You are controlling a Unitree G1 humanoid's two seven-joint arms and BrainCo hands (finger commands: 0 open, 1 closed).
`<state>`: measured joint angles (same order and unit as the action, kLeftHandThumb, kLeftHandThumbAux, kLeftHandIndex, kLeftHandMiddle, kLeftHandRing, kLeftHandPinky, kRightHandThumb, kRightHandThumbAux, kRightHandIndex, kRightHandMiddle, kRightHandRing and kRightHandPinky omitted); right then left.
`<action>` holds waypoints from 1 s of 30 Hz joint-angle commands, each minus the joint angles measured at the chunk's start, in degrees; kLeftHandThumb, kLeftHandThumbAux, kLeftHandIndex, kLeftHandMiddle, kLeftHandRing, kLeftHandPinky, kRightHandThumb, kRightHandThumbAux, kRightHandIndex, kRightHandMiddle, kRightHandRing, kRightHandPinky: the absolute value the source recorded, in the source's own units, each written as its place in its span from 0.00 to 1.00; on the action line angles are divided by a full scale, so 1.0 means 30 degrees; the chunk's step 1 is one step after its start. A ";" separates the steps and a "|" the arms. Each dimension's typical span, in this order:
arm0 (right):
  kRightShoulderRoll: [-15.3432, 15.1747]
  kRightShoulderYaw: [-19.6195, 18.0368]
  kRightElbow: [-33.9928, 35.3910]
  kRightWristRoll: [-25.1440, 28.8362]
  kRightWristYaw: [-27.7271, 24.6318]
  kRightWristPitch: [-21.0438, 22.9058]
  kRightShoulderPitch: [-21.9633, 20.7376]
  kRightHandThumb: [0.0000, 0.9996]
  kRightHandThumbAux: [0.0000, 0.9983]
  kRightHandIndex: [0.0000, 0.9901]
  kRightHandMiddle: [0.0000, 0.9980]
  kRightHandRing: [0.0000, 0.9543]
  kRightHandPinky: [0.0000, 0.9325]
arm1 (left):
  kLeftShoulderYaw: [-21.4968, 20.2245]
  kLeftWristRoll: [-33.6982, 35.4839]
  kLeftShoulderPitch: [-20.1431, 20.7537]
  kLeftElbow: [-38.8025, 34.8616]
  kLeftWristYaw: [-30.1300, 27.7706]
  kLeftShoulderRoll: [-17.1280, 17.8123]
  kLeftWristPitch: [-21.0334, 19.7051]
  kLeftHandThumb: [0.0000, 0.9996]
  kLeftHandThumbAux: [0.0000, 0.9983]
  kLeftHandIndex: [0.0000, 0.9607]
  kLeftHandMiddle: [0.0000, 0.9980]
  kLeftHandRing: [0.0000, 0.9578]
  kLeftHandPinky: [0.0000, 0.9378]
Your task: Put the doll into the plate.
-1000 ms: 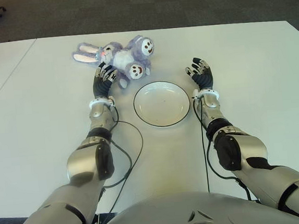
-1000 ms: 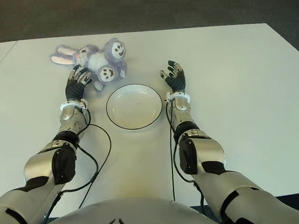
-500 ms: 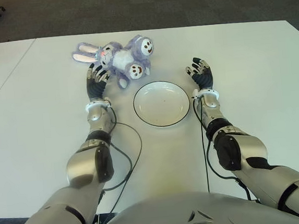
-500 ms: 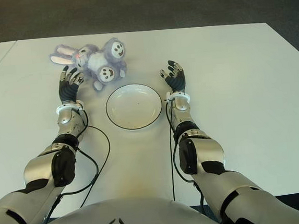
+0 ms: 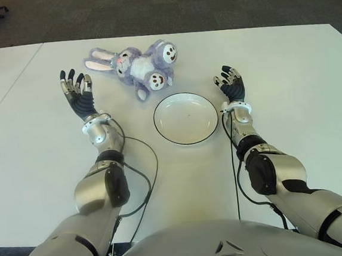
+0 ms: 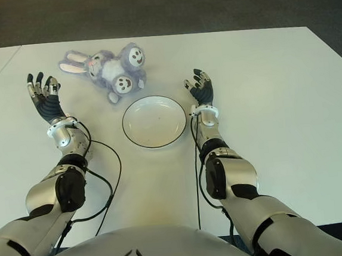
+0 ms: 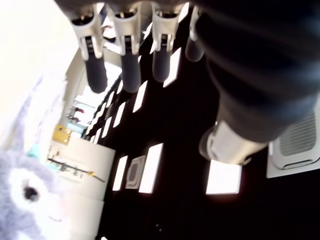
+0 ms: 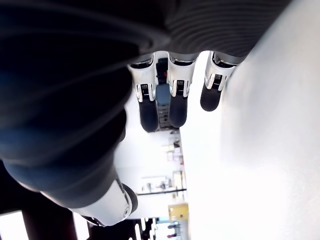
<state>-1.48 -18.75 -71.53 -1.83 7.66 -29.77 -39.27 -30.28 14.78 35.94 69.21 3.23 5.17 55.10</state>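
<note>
- 2 robot hands flank the plate (image 5: 186,118): left robot hand (image 5: 76,93) and right robot hand (image 5: 231,85), fingers spread, empty.
- Doll (image 5: 138,66) lies beyond the plate; the eye views and the left wrist view show its face.

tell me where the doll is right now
In the eye views the doll lies on the table just beyond the plate, toward the robot's left, with the open left hand farther left.
</note>
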 commanded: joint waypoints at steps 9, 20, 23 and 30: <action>0.0424 -0.0222 -0.2032 0.0357 0.0366 0.2748 0.3046 0.43 0.89 0.22 0.16 0.11 0.09 | -0.0141 0.0624 -0.0764 0.0027 -0.0333 -0.1284 0.3166 0.30 0.68 0.06 0.15 0.17 0.21; 0.0439 -0.0276 -0.2046 0.0410 0.0375 0.2831 0.3006 0.42 0.89 0.21 0.15 0.10 0.09 | 0.0966 -0.1396 -0.0532 0.0110 0.0613 -0.1413 0.4814 0.33 0.68 0.08 0.15 0.16 0.17; 0.0445 -0.0226 -0.2047 0.0349 0.0448 0.2777 0.3024 0.41 0.90 0.21 0.15 0.11 0.11 | 0.1913 -0.3394 -0.0533 0.0198 0.2054 -0.1063 0.4779 0.33 0.69 0.09 0.14 0.16 0.18; 0.0458 -0.0228 -0.2045 0.0352 0.0400 0.2692 0.3040 0.42 0.90 0.22 0.16 0.13 0.11 | 0.5232 -0.9660 0.0048 0.0342 0.7845 0.0779 0.2434 0.33 0.69 0.08 0.13 0.16 0.21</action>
<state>-1.58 -18.69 -71.44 -1.87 7.70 -29.78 -39.52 -20.67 -3.57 36.17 68.73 16.72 3.79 67.59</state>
